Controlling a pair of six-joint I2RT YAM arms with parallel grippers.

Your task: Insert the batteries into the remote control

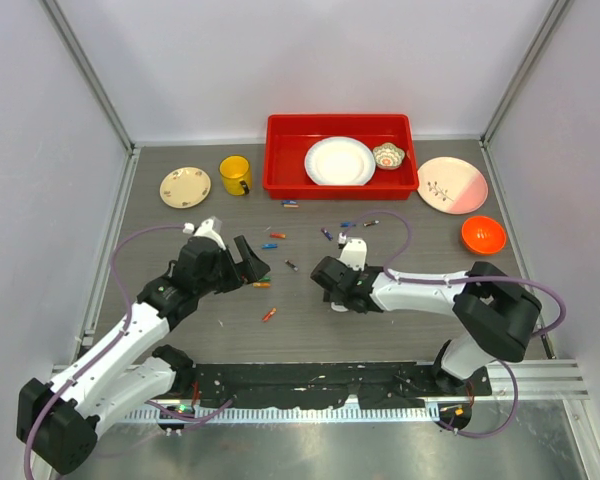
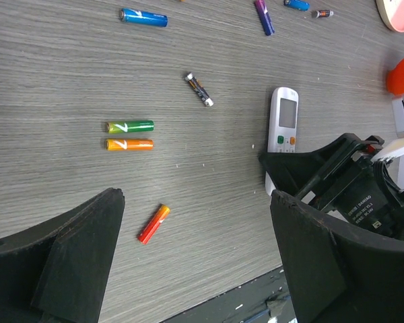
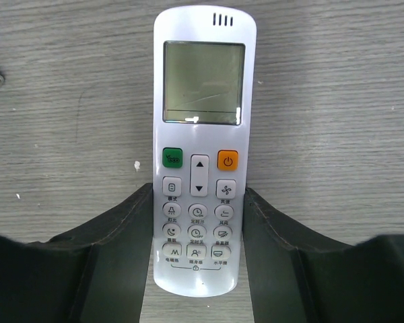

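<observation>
The remote control (image 3: 200, 121) lies face up on the grey table, screen end pointing away from the wrist. My right gripper (image 3: 197, 202) is shut on its lower button half, one black finger (image 3: 124, 229) pressed against each long side. In the top view the remote control (image 1: 353, 250) pokes out of the right gripper (image 1: 342, 272). Batteries lie scattered: a green one (image 2: 130, 126) beside an orange one (image 2: 128, 144), a red-orange one (image 2: 153, 224), a blue one (image 2: 143, 17) and a dark one (image 2: 198, 89). My left gripper (image 2: 195, 202) hangs open above the table, with the red-orange battery below its gap.
A red bin (image 1: 280, 150) at the back holds a white plate (image 1: 339, 161) and a small bowl (image 1: 388, 155). A yellow mug (image 1: 235, 175) and a cream plate (image 1: 185, 186) stand to its left. A pink plate (image 1: 452, 184) and an orange bowl (image 1: 483, 234) sit on the right.
</observation>
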